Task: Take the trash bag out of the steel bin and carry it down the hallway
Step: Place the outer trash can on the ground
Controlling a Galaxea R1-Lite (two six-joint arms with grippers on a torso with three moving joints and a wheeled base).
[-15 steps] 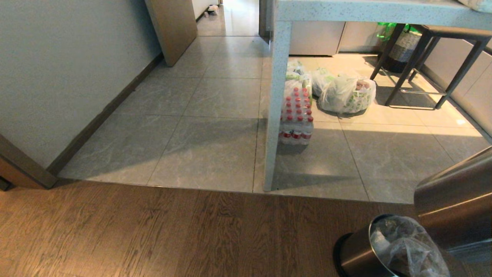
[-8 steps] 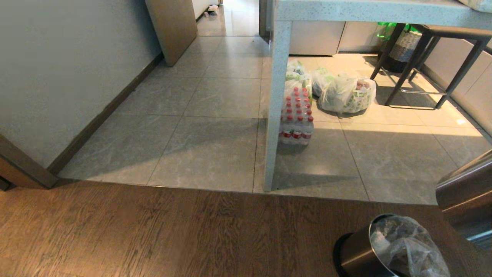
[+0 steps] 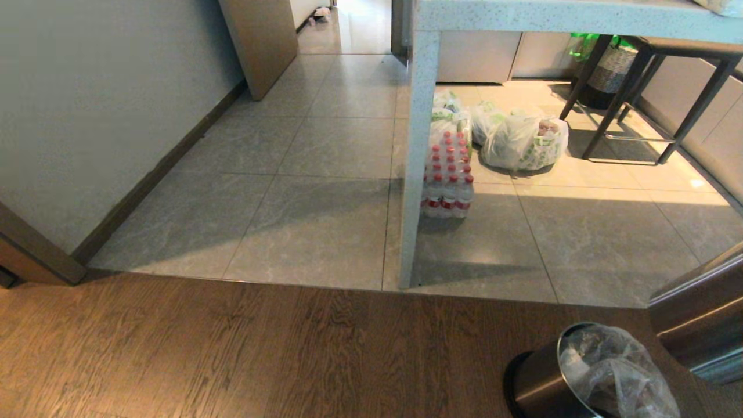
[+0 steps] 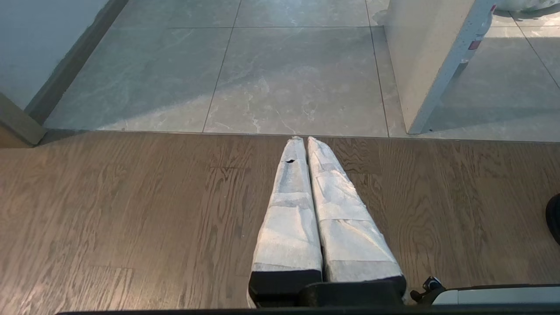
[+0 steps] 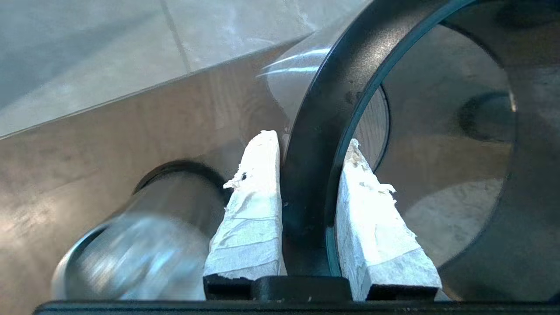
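Trash bag [image 3: 615, 377] sits in the steel bin [image 3: 540, 386] at the near right of the head view, on the wood floor [image 3: 232, 348]. The clear plastic is bunched over the open top and nothing is lifted out yet. Bin stands upright, long axis vertical, so the pull on the bag is straight up. Just right of it and higher hangs a steel shell [image 3: 696, 313], tilted. Its black ring [image 5: 323, 109] is what my right gripper [image 5: 310, 140] is clamped on at a narrow setting, one finger inside the ring and one outside. So that gripper is full and not on the bag. In the right wrist view the bin and bag show blurred under the gripper, near but apart. My guess is the shell must be set down before I can go for the bag. Right arm is clearly the nearer one. Left gripper [image 4: 304, 140] is parked over wood floor, fingers pressed together and holding nothing, bin well off to its right. Hallway [image 3: 354, 23] opens far ahead, past the counter leg [image 3: 418, 174].
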